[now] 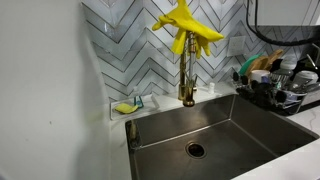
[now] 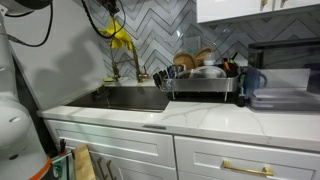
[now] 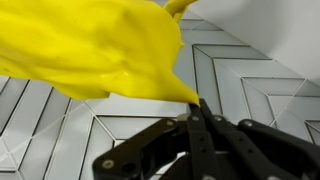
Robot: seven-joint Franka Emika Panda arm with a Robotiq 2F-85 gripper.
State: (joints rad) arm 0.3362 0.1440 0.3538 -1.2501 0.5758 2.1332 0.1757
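A yellow rubber glove (image 1: 186,30) hangs in the air above the brass faucet (image 1: 187,82), in front of the grey herringbone tile wall. It also shows small in an exterior view (image 2: 120,38). In the wrist view the glove (image 3: 95,45) fills the upper left. My black gripper (image 3: 200,108) is shut, its fingertips pinching a corner of the glove. The gripper itself is above the glove in the second exterior view and out of frame in the first.
A steel sink (image 1: 215,135) lies below the faucet, with a drain (image 1: 195,149). A yellow sponge (image 1: 124,107) rests on the ledge behind the sink. A dish rack (image 1: 280,85) full of dishes stands beside it (image 2: 205,80). White counter (image 2: 200,120) and cabinets.
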